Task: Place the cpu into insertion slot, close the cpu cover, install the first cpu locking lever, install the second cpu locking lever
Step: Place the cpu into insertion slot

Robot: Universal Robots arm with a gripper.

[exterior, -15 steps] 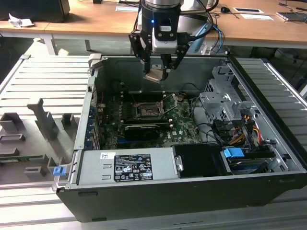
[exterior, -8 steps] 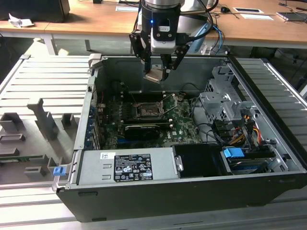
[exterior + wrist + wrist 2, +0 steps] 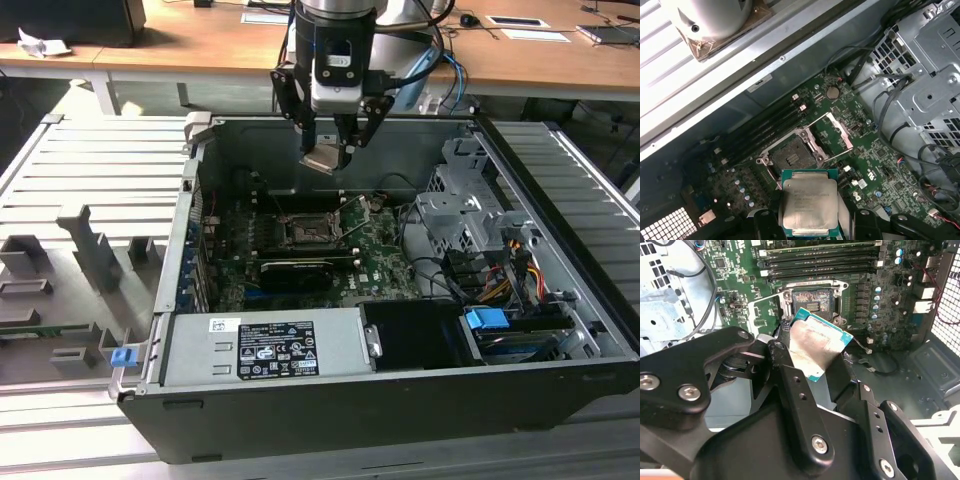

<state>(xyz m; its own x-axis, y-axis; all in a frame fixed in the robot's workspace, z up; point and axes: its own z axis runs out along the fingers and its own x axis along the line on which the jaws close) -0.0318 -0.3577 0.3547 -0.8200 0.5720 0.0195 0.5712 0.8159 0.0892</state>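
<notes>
Silvery-beige metal is seen on the cpu (image 3: 324, 162), which is gripped by the pincer (image 3: 328, 152) above the open computer case (image 3: 400, 410), well apart from the uncovered black insertion slot (image 3: 308, 232) below.

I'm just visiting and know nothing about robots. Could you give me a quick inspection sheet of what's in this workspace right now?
Surface: grey ribbed table carrying an open computer case.
Job's things: cpu held above the board; insertion slot empty; cpu cover standing open.
Clutter: grey blocks on the exterior view's left.
Grippers: gripper shut on the cpu.
Cables: wire bundles beside the drive cage.
Surroundings: wooden desk behind.
</notes>
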